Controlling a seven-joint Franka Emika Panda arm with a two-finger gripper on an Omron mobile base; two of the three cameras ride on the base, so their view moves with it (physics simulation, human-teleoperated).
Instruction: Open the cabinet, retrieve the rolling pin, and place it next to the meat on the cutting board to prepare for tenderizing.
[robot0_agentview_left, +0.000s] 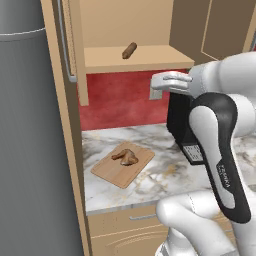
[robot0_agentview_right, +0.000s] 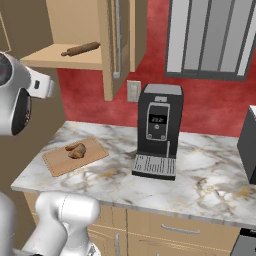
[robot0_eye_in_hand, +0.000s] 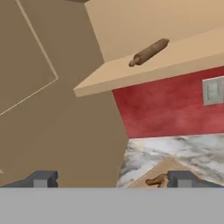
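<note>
The cabinet (robot0_agentview_left: 135, 60) stands open, its doors (robot0_agentview_right: 119, 45) swung wide. On its bottom shelf lies the rolling pin (robot0_agentview_left: 129, 50) (robot0_agentview_right: 81, 49) (robot0_eye_in_hand: 148, 52), untouched. Down on the marble counter, the meat (robot0_agentview_left: 126, 157) (robot0_agentview_right: 77, 150) (robot0_eye_in_hand: 156, 180) rests on the cutting board (robot0_agentview_left: 112, 172) (robot0_agentview_right: 57, 162) (robot0_eye_in_hand: 166, 168). My gripper (robot0_agentview_left: 161, 81) (robot0_eye_in_hand: 113, 179) hangs in the air below and to the right of the shelf, level with the red wall and pointing left. Its fingertips (robot0_eye_in_hand: 41, 179) are spread wide with nothing between them, so it is open.
A black coffee machine (robot0_agentview_right: 157, 130) (robot0_agentview_left: 180, 120) stands on the counter right of the board, close under my arm. A tall grey fridge (robot0_agentview_left: 30, 150) and a tan side panel (robot0_agentview_left: 65, 150) close off the left. A wall outlet (robot0_agentview_right: 133, 91) sits behind; drawers (robot0_agentview_right: 175, 230) run below the counter.
</note>
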